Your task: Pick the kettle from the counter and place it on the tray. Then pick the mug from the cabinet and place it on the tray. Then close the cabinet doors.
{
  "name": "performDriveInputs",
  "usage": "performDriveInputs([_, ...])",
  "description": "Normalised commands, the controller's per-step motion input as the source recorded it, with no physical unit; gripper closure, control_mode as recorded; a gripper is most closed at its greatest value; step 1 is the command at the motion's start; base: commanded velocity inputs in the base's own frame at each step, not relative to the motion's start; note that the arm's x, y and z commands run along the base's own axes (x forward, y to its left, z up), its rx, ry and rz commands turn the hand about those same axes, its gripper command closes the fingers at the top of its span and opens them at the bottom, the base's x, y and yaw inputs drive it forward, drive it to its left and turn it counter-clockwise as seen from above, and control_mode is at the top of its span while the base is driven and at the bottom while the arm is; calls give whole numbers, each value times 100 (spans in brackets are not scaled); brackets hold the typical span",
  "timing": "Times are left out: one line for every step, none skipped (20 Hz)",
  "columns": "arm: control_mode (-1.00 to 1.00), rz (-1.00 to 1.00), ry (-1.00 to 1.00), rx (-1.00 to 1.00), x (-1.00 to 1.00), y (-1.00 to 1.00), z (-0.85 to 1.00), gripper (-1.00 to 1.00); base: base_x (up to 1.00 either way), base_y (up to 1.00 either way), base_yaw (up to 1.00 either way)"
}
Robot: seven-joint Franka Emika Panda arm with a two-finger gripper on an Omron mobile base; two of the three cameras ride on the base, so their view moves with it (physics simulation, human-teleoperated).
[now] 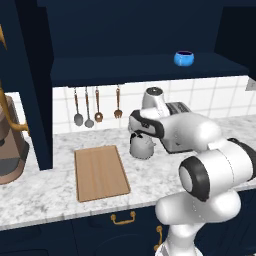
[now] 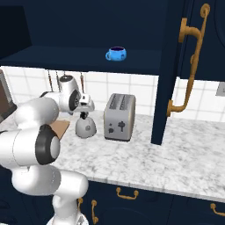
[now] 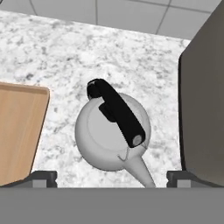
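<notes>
The grey kettle (image 3: 109,135) with its black arched handle (image 3: 117,113) stands on the marbled counter (image 1: 50,197), between the wooden tray (image 1: 100,172) and a toaster. My gripper (image 3: 111,177) hovers just above the kettle (image 1: 142,147), open, one fingertip (image 3: 41,177) on each side, touching nothing. From the right side the gripper (image 2: 82,114) sits directly over the kettle (image 2: 85,127). The blue mug (image 1: 183,58) rests on the dark shelf of the open cabinet (image 1: 140,67). The cabinet doors (image 2: 176,66) stand open, and the tray edge (image 3: 19,131) lies left of the kettle.
A silver toaster (image 2: 119,116) stands close to the right of the kettle, and its dark side (image 3: 203,109) is near one finger. Utensils (image 1: 89,107) hang on the tiled wall. A brown appliance (image 1: 10,150) sits at far left. The open left door (image 1: 35,85) juts over the counter.
</notes>
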Motion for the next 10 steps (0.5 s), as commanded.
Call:
performDriveInputs([-100, 0, 0, -1, 35, 0, -40, -100, 0, 0, 0])
performDriveInputs([-100, 0, 0, -1, 33, 0, -40, -100, 0, 0, 0])
performDriveInputs([-100, 0, 1, 0, 33, 0, -39, -100, 0, 0, 0])
performDriveInputs([-100, 0, 1, 0, 31, 0, -37, -100, 0, 0, 0])
performDriveInputs([-100, 0, 0, 0, 31, 0, -37, -100, 0, 0, 0])
performDriveInputs([-100, 0, 2, 0, 30, 0, -34, -100, 0, 0, 0])
performDriveInputs([-100, 0, 2, 0, 29, 0, -31, -100, 0, 0, 0])
performDriveInputs([-100, 0, 2, 0, 29, 0, -27, -100, 0, 0, 0])
performDriveInputs([-100, 0, 3, 0, 31, 0, -26, -100, 0, 0, 0])
performDriveInputs([-100, 0, 3, 0, 28, 0, -19, -100, 0, 0, 0])
